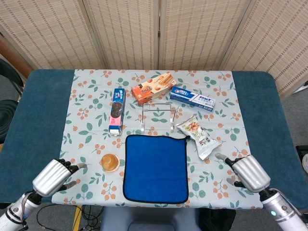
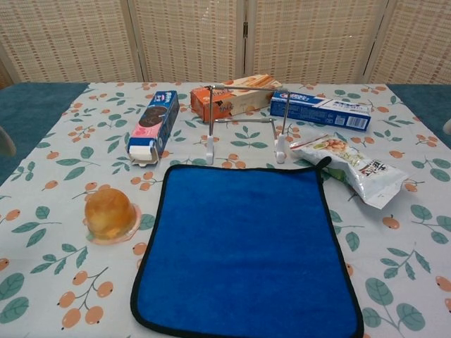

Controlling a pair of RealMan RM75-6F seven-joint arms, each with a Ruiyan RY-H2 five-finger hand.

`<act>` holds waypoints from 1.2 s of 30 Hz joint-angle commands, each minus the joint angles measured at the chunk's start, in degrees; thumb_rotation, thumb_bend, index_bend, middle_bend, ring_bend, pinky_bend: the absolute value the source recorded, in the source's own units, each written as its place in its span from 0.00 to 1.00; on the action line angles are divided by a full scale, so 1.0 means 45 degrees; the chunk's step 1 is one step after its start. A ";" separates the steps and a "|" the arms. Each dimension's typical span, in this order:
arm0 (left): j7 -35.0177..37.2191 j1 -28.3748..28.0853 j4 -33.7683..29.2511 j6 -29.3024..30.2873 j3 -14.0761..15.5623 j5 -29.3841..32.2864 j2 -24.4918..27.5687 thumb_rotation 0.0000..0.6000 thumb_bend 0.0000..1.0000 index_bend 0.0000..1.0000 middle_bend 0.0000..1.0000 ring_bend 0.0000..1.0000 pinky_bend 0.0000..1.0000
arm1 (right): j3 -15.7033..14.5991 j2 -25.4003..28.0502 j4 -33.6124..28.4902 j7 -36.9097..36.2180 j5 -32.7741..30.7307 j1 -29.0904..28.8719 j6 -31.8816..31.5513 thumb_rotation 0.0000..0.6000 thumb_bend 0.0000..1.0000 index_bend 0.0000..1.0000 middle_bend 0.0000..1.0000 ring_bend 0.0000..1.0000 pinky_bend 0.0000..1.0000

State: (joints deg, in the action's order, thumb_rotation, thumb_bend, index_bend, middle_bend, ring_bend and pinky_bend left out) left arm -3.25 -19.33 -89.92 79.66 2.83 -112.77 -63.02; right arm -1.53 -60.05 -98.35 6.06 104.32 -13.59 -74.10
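Note:
My left hand hovers over the front left edge of the floral tablecloth, empty, with its fingers pointing toward an orange jelly cup close by. My right hand hovers over the front right of the cloth, also empty, just below a nut snack bag. A blue towel lies flat between the hands. In the chest view only a fingertip shows at each side edge, beside the jelly cup, the towel and the snack bag.
Behind the towel stands a metal wire rack. A blue cookie box lies to the left, with an orange biscuit box and a toothpaste box at the back. A woven folding screen closes off the far side of the blue table.

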 commanded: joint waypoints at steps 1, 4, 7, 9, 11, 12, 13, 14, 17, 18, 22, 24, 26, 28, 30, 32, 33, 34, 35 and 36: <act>-0.0019 -0.0321 0.0043 -0.0321 0.0152 -0.0312 -0.0141 1.00 0.10 0.36 0.85 0.82 0.92 | -0.0151 -0.0234 -0.0108 0.0175 0.0240 -0.0337 0.0437 1.00 0.07 0.27 0.82 0.83 0.98; -0.0132 -0.0625 -0.0046 -0.0783 0.0270 -0.0443 -0.0297 1.00 0.10 0.37 0.89 0.85 0.98 | -0.0264 -0.0479 -0.0138 0.0274 0.0377 -0.0623 0.0867 1.00 0.07 0.30 0.86 0.87 1.00; -0.0235 -0.0889 -0.0049 -0.1234 0.0384 -0.0485 -0.0502 1.00 0.10 0.38 0.92 0.88 1.00 | -0.0336 -0.0736 -0.0139 0.0440 0.0468 -0.0877 0.1226 1.00 0.07 0.30 0.86 0.88 1.00; -0.0274 -0.1053 -0.0069 -0.1482 0.0468 -0.0520 -0.0613 1.00 0.10 0.38 0.93 0.89 1.00 | -0.0398 -0.0886 -0.0159 0.0548 0.0516 -0.1044 0.1476 1.00 0.07 0.30 0.87 0.88 1.00; -0.0305 -0.1187 -0.0108 -0.1675 0.0550 -0.0546 -0.0726 1.00 0.10 0.38 0.95 0.91 1.00 | -0.0474 -0.1024 -0.0191 0.0645 0.0579 -0.1209 0.1721 1.00 0.07 0.30 0.87 0.88 1.00; -0.0304 -0.1241 -0.0137 -0.1766 0.0599 -0.0555 -0.0774 1.00 0.10 0.38 0.96 0.92 1.00 | -0.0506 -0.1087 -0.0201 0.0678 0.0612 -0.1277 0.1814 1.00 0.07 0.30 0.87 0.88 1.00; -0.0316 -0.1313 -0.0177 -0.1901 0.0671 -0.0571 -0.0829 1.00 0.10 0.38 0.96 0.93 1.00 | -0.0557 -0.1163 -0.0214 0.0708 0.0667 -0.1367 0.1927 1.00 0.07 0.30 0.87 0.89 1.00; -0.0335 -0.1366 -0.0198 -0.1995 0.0727 -0.0596 -0.0868 1.00 0.10 0.38 0.97 0.93 1.00 | -0.0598 -0.1216 -0.0220 0.0713 0.0704 -0.1430 0.2006 1.00 0.07 0.30 0.87 0.89 1.00; -0.0396 -0.1508 -0.0229 -0.2249 0.0892 -0.0646 -0.1063 1.00 0.13 0.38 0.98 0.94 1.00 | -0.0690 -0.1359 -0.0220 0.0740 0.0799 -0.1625 0.2203 1.00 0.09 0.30 0.87 0.89 1.00; -0.0384 -0.1545 -0.0240 -0.2307 0.0929 -0.0642 -0.1142 1.00 0.14 0.38 0.98 0.94 1.00 | -0.0704 -0.1394 -0.0218 0.0746 0.0820 -0.1673 0.2229 1.00 0.11 0.30 0.87 0.89 1.00; -0.0357 -0.1763 -0.0265 -0.2573 0.1058 -0.0667 -0.1543 1.00 0.17 0.37 0.99 0.94 1.00 | -0.0749 -0.1524 -0.0184 0.0760 0.0847 -0.1860 0.2309 1.00 0.18 0.30 0.87 0.89 1.00; -0.0414 -0.1864 -0.0238 -0.2734 0.1109 -0.0675 -0.1716 1.00 0.17 0.37 0.99 0.94 1.00 | -0.0789 -0.1576 -0.0173 0.0783 0.0842 -0.1936 0.2387 1.00 0.18 0.30 0.87 0.89 1.00; -0.0478 -0.1993 -0.0217 -0.2981 0.1147 -0.0619 -0.1937 1.00 0.18 0.37 0.99 0.94 1.00 | -0.0823 -0.1640 -0.0174 0.0818 0.0831 -0.2015 0.2455 1.00 0.19 0.30 0.87 0.89 1.00; -0.0503 -0.2117 -0.0192 -0.3199 0.1166 -0.0547 -0.2205 1.00 0.19 0.36 0.99 0.94 1.00 | -0.0860 -0.1702 -0.0155 0.0829 0.0840 -0.2075 0.2467 1.00 0.23 0.30 0.87 0.89 1.00; -0.0531 -0.2227 -0.0194 -0.3390 0.1178 -0.0477 -0.2418 1.00 0.22 0.36 0.99 0.95 1.00 | -0.0896 -0.1744 -0.0112 0.0833 0.0846 -0.2102 0.2440 1.00 0.26 0.30 0.87 0.89 1.00; -0.0574 -0.2340 -0.0208 -0.3575 0.1171 -0.0378 -0.2665 1.00 0.24 0.37 0.99 0.95 1.00 | -0.0926 -0.1751 -0.0059 0.0831 0.0810 -0.2107 0.2378 1.00 0.26 0.30 0.87 0.89 1.00; -0.0596 -0.2387 -0.0203 -0.3649 0.1165 -0.0334 -0.2772 1.00 0.24 0.37 1.00 0.95 1.00 | -0.0938 -0.1740 -0.0048 0.0820 0.0792 -0.2103 0.2338 1.00 0.26 0.30 0.87 0.89 1.00; -0.0622 -0.2436 -0.0188 -0.3732 0.1156 -0.0284 -0.2879 1.00 0.24 0.37 1.00 0.95 1.00 | -0.0949 -0.1723 -0.0042 0.0800 0.0774 -0.2099 0.2294 1.00 0.26 0.30 0.87 0.89 1.00; -0.0655 -0.2501 -0.0155 -0.3851 0.1142 -0.0207 -0.3025 1.00 0.24 0.37 1.00 0.95 1.00 | -0.0962 -0.1703 -0.0038 0.0772 0.0762 -0.2093 0.2223 1.00 0.26 0.30 0.87 0.89 1.00; -0.0689 -0.2546 -0.0128 -0.3943 0.1136 -0.0148 -0.3134 1.00 0.24 0.37 1.00 0.95 1.00 | -0.0976 -0.1686 -0.0034 0.0759 0.0761 -0.2086 0.2171 1.00 0.26 0.30 0.87 0.89 1.00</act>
State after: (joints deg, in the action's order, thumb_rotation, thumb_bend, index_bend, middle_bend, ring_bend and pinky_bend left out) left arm -6.13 -30.44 -90.66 62.39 8.00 -113.81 -76.62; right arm -5.86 -67.71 -98.53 9.55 107.78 -23.00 -64.21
